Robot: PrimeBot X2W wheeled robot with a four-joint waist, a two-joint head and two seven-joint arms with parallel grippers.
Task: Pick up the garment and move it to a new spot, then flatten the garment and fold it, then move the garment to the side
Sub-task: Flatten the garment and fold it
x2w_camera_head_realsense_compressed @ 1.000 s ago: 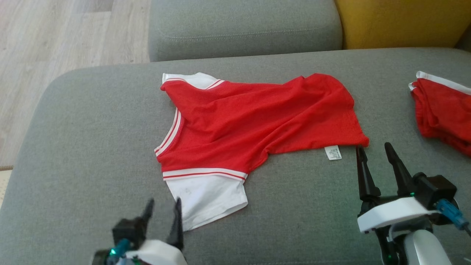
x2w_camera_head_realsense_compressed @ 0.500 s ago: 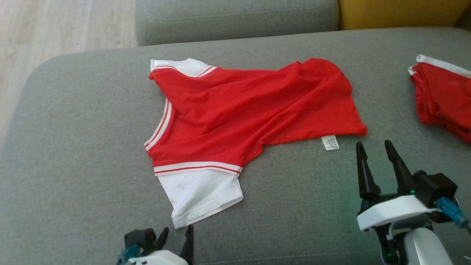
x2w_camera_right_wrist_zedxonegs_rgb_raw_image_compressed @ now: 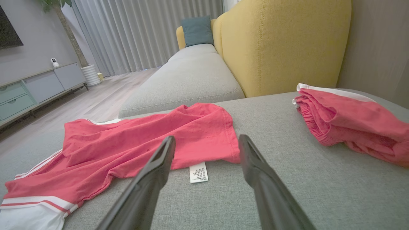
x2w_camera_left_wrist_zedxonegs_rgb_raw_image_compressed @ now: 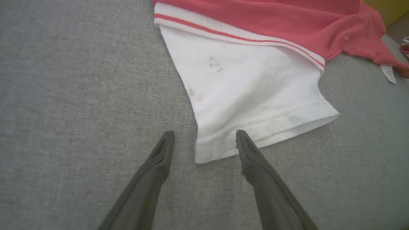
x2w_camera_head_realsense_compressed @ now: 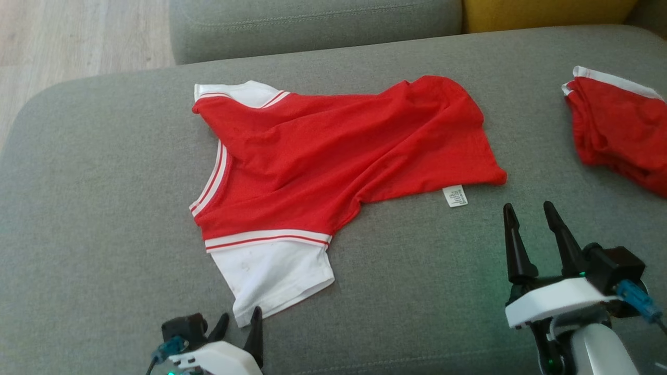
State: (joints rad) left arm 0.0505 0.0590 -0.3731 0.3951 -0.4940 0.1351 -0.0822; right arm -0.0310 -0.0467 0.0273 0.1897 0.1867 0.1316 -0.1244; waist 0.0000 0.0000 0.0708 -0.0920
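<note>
A wide grey sofa seat (x2w_camera_head_realsense_compressed: 104, 208) carries everything, with another grey cushion (x2w_camera_head_realsense_compressed: 312, 26) behind it, a yellow backrest (x2w_camera_right_wrist_zedxonegs_rgb_raw_image_compressed: 281, 44) at the far right and pale wooden floor (x2w_camera_head_realsense_compressed: 78, 36) off to the left.

The shirt (x2w_camera_head_realsense_compressed: 333, 156), red with white sleeves and striped white trim, lies spread but rumpled in the middle of the seat. Its neckline points left and its hem right, and loose folds run across the body. A second red garment (x2w_camera_head_realsense_compressed: 620, 130) with a white band sits bunched near the right edge of the seat, well apart from the shirt.

The right pincer (x2w_camera_head_realsense_compressed: 527, 205) hangs just beside the shirt's lower right corner, its fingers spread apart and holding nothing. The left pincer (x2w_camera_head_realsense_compressed: 241, 312) is low at the near edge, also released and empty. In the left wrist view the corner of the near white sleeve (x2w_camera_left_wrist_zedxonegs_rgb_raw_image_compressed: 252, 92) lies between its two fingertips; whether either tip touches the cloth I cannot tell.

That sleeve carries a few faint dark marks. A small white label (x2w_camera_head_realsense_compressed: 455, 196) sticks out from under the hem and lies flat on the seat, between the shirt and the right pincer.
</note>
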